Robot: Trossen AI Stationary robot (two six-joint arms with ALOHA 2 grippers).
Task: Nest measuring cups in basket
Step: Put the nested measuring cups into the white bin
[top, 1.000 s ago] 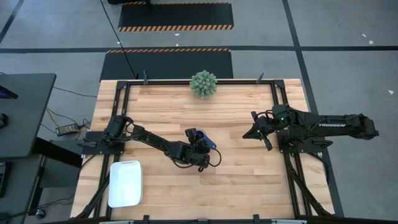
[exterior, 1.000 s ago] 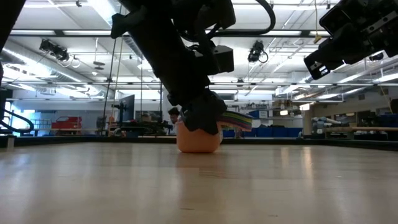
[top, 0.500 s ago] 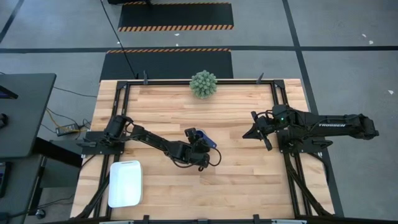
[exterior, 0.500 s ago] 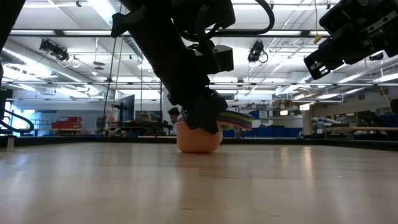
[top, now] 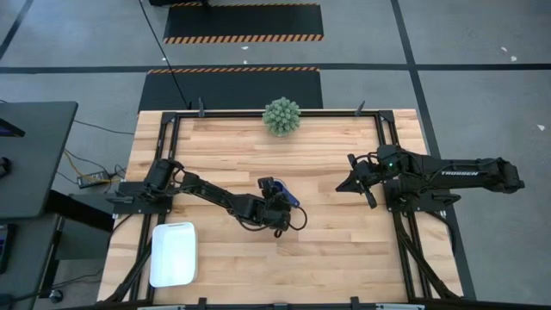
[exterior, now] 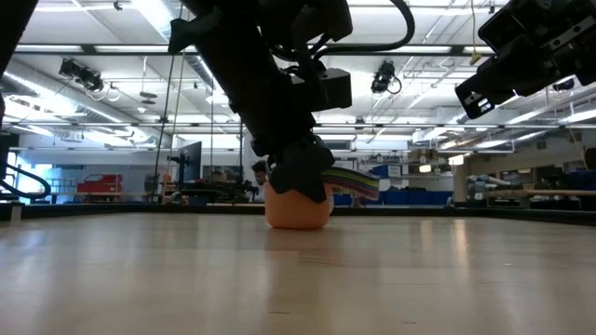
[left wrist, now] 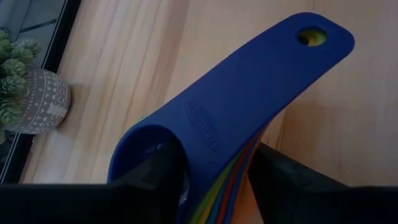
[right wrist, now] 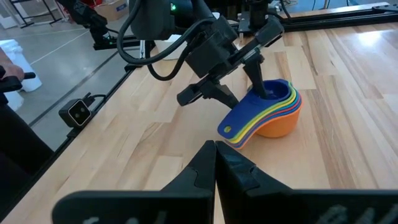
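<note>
We find the nested measuring cups (top: 288, 196) near the table (top: 344, 241) centre, under the left gripper (top: 277, 205). The basket (top: 173, 253) lies at the near-left corner, the plant (top: 281, 115) at the far edge, the right gripper (top: 349, 182) right of centre.

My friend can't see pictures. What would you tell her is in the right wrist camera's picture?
The left pincer reaches down into a nested stack of measuring cups, dark blue on top and orange at the bottom, on a wooden table. The right pincer, shut, pokes in from the picture's bottom edge.
</note>
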